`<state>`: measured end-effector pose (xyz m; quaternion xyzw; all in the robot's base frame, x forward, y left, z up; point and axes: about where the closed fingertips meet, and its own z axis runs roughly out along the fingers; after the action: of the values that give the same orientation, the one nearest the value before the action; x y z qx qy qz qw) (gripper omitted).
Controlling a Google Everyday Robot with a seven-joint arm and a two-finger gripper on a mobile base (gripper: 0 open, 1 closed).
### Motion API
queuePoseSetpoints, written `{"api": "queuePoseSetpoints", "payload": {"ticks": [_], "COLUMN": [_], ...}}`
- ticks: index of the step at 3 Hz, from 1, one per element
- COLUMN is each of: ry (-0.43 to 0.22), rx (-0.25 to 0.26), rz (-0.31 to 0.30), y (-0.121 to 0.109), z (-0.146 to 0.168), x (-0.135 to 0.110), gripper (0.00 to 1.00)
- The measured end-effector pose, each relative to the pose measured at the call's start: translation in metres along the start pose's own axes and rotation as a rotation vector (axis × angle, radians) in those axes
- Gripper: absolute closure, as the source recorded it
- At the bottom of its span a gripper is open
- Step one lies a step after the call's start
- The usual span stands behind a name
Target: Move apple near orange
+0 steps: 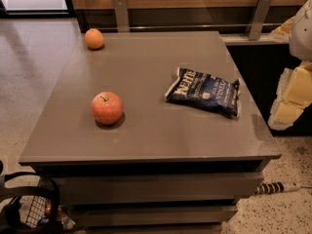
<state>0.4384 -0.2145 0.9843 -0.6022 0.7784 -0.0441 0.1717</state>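
Observation:
The apple [107, 107] is round and reddish-orange with a short dark stem. It sits upright on the left front part of the grey table [146, 140]. The orange [94, 38] is smaller and plain orange, and rests at the table's far left corner, well behind the apple. My gripper [288, 104] shows as pale yellow-white parts at the right edge of the view, beyond the table's right side. It is far from both fruits and holds nothing that I can see.
A dark blue chip bag [204, 91] lies on the right half of the table. Two metal brackets [121, 12] stand against the back wall. A black wire basket [27, 208] sits on the floor at the lower left. A cable [275, 187] lies at the lower right.

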Motion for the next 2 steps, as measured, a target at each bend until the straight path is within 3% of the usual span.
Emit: {"api": "queuePoseSetpoints", "payload": {"ticks": [1, 2], "ry": [-0.003, -0.067], "rx": [0.003, -0.005], "rz": [-0.001, -0.012], "y": [0.000, -0.002], "z": [-0.001, 0.001], "x": [-0.001, -0.015], "gripper": [0.00, 0.00]}}
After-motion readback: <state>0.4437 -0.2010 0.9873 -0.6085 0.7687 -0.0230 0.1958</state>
